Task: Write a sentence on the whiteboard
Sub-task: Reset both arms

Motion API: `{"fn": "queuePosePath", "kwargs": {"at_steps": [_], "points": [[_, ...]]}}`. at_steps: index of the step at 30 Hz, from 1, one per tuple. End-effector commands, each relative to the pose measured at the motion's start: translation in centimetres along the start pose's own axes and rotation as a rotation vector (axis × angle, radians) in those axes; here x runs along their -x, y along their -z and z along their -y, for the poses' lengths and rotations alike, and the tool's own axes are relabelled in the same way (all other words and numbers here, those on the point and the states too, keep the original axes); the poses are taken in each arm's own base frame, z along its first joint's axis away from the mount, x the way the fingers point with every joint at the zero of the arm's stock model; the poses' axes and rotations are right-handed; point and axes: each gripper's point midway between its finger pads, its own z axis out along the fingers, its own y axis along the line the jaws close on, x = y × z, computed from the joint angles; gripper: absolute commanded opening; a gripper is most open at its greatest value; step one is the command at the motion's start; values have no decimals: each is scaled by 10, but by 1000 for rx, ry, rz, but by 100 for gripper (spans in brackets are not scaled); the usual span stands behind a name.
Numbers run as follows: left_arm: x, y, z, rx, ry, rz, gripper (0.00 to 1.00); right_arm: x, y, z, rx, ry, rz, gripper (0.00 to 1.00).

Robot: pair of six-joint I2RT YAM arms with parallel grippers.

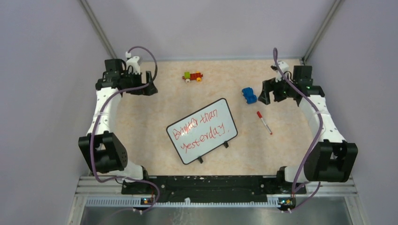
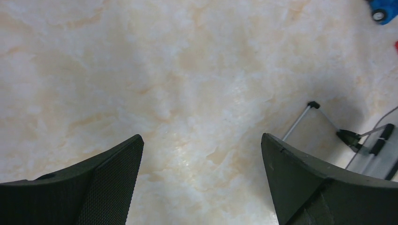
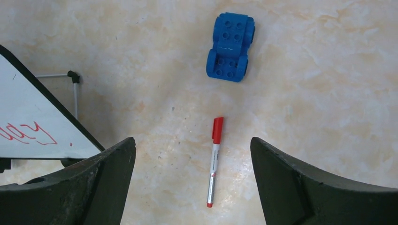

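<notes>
Whiteboard, a small white rectangle with rounded corners, a thin dark frame and black clip feet, sits turned at an angle in the middle of a marbled cream bench. Across it runs the sentence, looping red script in two lines. The left hand, with dark wedge-shaped fingers, one showing a fine mesh texture, is spread wide over bare bench and holds nothing. The right hand is also wide and empty, above a slim white marker with a red cap, near a studded blue toy car.
</notes>
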Motion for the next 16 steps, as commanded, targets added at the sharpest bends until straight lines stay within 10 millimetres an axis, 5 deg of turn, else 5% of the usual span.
{"fn": "queuePosePath", "kwargs": {"at_steps": [1,8,16], "points": [[-28,-2,-40,69,-8,-90,99,18,10,17,13,-74,79,88],[-66,1,-86,148,29,-108,99,-20,-7,41,-4,-151,49,88],[-86,1,-103,217,27,-121,99,-28,-13,42,-3,-161,60,88]]}}
